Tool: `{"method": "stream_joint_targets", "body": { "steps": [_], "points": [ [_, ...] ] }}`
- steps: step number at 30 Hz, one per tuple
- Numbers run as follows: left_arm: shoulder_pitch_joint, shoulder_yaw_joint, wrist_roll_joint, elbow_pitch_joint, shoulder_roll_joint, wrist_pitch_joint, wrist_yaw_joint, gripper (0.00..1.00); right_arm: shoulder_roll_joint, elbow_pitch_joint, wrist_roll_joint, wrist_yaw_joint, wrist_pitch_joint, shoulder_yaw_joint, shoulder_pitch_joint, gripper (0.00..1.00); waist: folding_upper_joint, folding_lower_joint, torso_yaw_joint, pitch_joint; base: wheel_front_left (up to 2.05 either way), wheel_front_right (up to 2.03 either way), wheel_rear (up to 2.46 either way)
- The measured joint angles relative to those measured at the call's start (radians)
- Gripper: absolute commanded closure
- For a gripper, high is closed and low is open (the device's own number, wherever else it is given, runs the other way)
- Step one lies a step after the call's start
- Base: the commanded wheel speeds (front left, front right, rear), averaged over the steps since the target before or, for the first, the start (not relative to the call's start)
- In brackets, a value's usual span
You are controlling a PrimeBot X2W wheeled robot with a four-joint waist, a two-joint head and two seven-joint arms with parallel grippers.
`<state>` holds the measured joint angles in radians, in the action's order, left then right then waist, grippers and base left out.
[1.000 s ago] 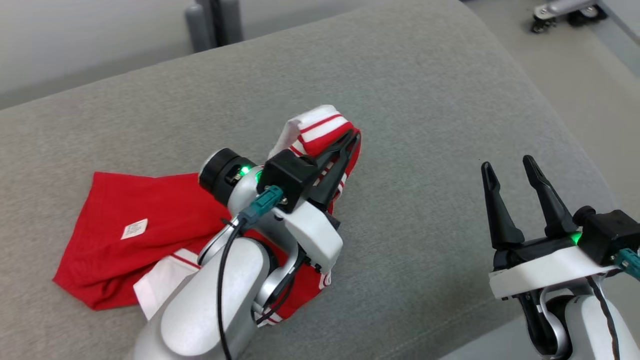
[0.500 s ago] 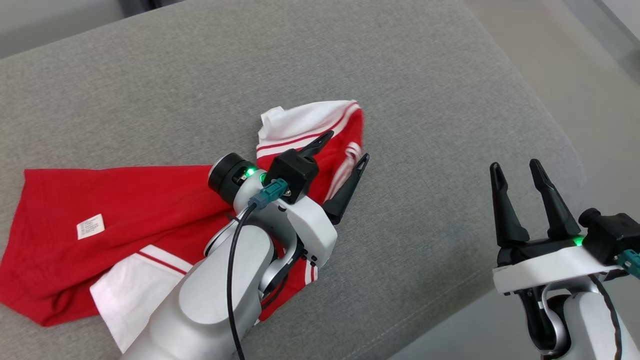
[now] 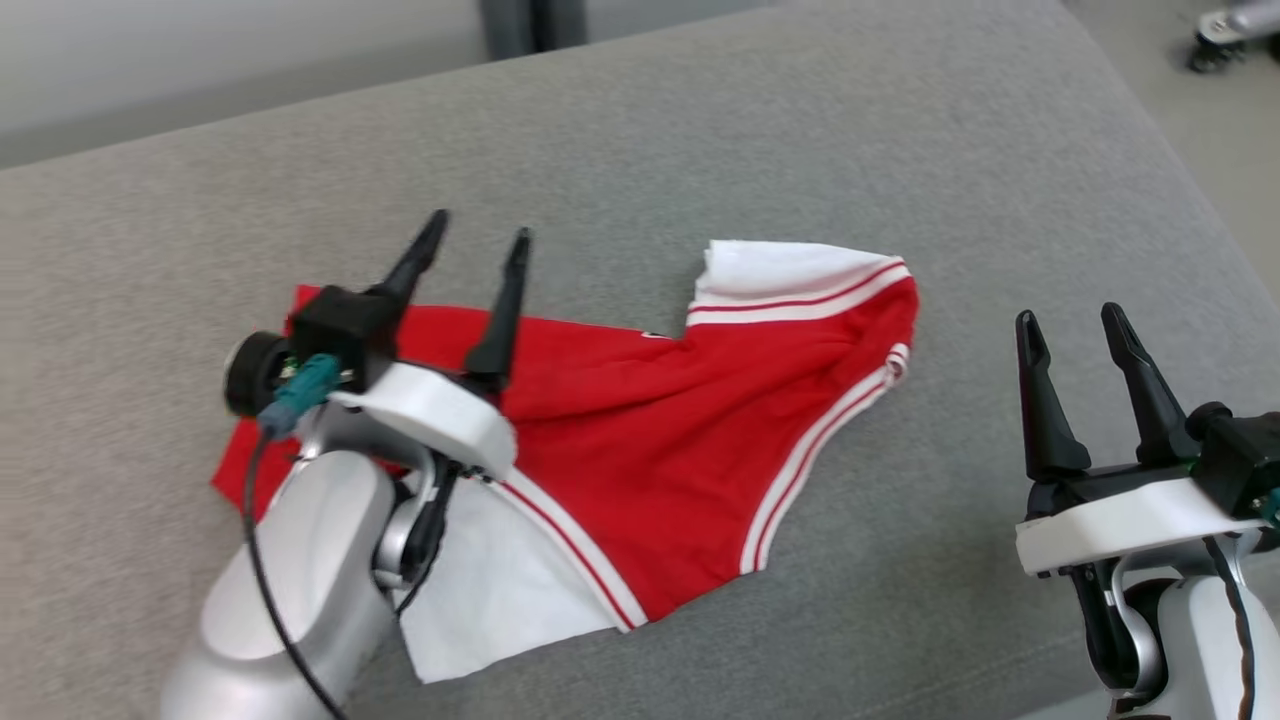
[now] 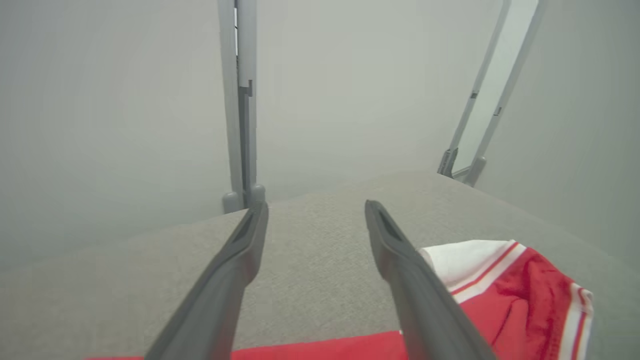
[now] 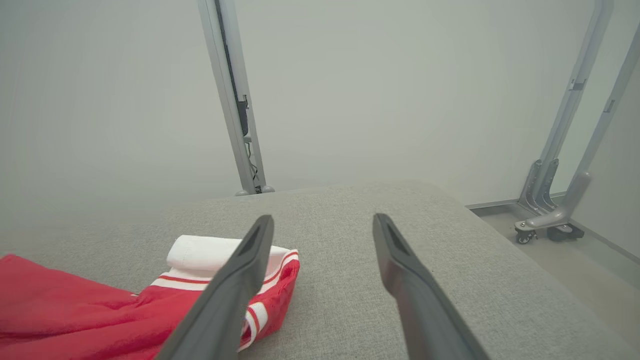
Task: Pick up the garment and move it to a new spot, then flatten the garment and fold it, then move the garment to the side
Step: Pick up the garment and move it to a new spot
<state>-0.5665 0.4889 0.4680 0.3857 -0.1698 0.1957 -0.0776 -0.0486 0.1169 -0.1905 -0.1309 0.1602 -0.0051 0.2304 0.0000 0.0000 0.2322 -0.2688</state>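
The garment (image 3: 670, 440) is red with white panels and red-and-white striped trim. It lies loosely spread and wrinkled on the grey cushion (image 3: 700, 130), reaching from under my left arm to a white cuff at the upper right. My left gripper (image 3: 478, 232) hovers open above the garment's left part with nothing between its fingers. My right gripper (image 3: 1072, 320) stands open over bare cushion to the right of the garment. The garment's cuff end (image 4: 505, 280) shows right of the left fingers, and the same cuff end (image 5: 220, 270) shows left of the right fingers.
The cushion's right edge drops to a pale floor where a wheeled metal frame foot (image 3: 1225, 35) stands. Grey metal posts (image 5: 232, 100) rise behind the cushion against a pale wall. A caster base (image 5: 545, 225) sits at the right.
My left gripper has opened and let go of the garment's cuff, then drawn back to the left. The garment has dropped flatter on the cushion. The camera has also shifted.
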Motion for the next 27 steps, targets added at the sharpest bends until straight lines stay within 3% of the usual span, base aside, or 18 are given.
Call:
{"method": "stream_joint_targets", "body": {
  "steps": [15, 21, 27],
  "points": [
    [0.234, -0.215, 0.088, -0.107, -0.139, 0.056, -0.073, 0.00, -0.011, -0.018, 0.066, 0.000, -0.049, 0.001, -0.057, 0.00, 0.0000, 0.0000, -0.172, 0.117, 0.00, 0.00, 0.00],
    [0.342, -0.230, 0.081, -0.164, -0.170, 0.061, -0.080, 0.00, -0.011, -0.015, 0.067, 0.000, -0.059, 0.002, -0.087, 0.00, 0.0000, 0.0000, -0.201, 0.171, 0.00, 0.00, 0.00],
    [0.443, -0.206, 0.051, -0.258, -0.179, 0.049, -0.118, 0.00, -0.011, -0.014, 0.062, 0.000, -0.072, 0.006, -0.128, 0.00, 0.0000, 0.0000, -0.207, 0.226, 0.00, 0.00, 0.00]
  ]
}}
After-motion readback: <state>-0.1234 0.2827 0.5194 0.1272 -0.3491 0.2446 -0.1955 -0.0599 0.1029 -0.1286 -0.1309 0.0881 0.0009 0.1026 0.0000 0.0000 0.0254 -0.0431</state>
